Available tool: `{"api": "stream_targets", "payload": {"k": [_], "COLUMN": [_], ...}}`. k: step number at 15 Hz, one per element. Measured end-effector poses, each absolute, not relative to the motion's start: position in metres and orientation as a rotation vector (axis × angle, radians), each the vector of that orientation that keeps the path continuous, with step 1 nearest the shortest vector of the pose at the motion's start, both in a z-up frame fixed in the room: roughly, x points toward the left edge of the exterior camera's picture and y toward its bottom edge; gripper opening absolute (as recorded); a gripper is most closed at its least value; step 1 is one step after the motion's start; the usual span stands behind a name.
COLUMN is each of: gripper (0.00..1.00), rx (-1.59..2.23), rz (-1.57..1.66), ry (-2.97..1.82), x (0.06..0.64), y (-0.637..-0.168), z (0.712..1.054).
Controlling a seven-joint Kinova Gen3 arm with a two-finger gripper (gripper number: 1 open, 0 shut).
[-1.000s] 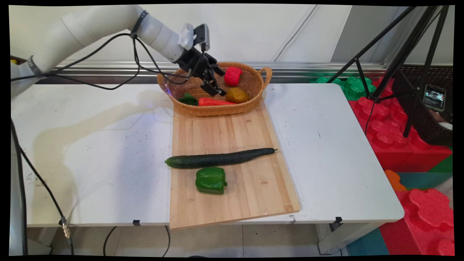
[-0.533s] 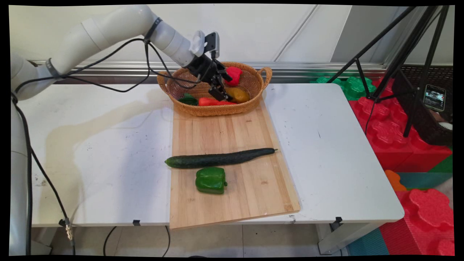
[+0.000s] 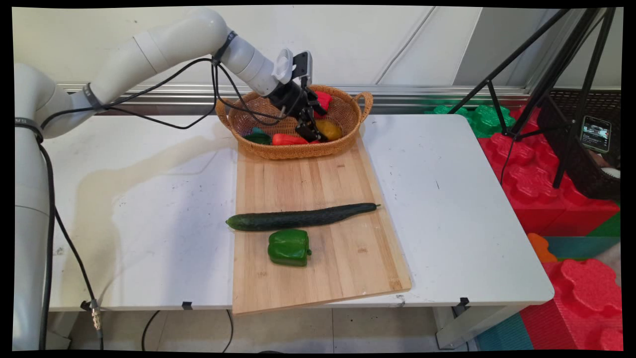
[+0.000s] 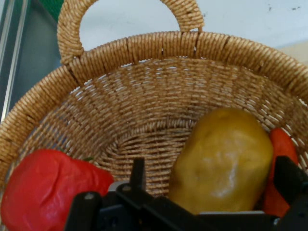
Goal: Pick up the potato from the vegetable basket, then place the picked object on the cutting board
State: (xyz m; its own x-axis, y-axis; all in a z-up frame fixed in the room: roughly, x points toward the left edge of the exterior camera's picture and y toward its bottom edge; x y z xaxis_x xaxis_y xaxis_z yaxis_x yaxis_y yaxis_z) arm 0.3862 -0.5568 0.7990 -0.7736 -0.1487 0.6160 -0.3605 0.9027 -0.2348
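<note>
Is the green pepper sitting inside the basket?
No, the green pepper lies on the wooden board, just in front of the long cucumber and well away from the basket.

The wooden cutting board (image 3: 313,223) lies on the white table (image 3: 149,209). At its far end sits a wicker basket (image 3: 343,107) (image 4: 159,86) holding 1 red pepper (image 3: 324,98) (image 4: 43,187), 1 yellow-brown potato (image 3: 332,130) (image 4: 224,159), 1 carrot (image 3: 285,140) (image 4: 281,149) and 1 green vegetable (image 3: 258,137). On the board's near half, a cucumber (image 3: 298,217) lies crosswise, a green pepper (image 3: 288,247) just beside it.
</note>
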Motion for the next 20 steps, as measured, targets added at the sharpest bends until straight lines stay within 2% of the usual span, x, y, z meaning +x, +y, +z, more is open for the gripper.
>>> {"api": "stream_targets", "payload": {"k": [2, 3, 11, 20], "gripper": [1.0, 0.0, 0.0, 0.0], "rx": [0.36, 0.358, 0.356, 0.404], "rz": [0.459, 0.46, 0.472, 0.503], "ry": [-2.45, -2.451, -2.432, -2.356], "x": [0.385, 0.384, 0.389, 0.426], "y": [-0.56, -0.561, -0.562, -0.527], "z": [0.797, 0.797, 0.802, 0.839]}}
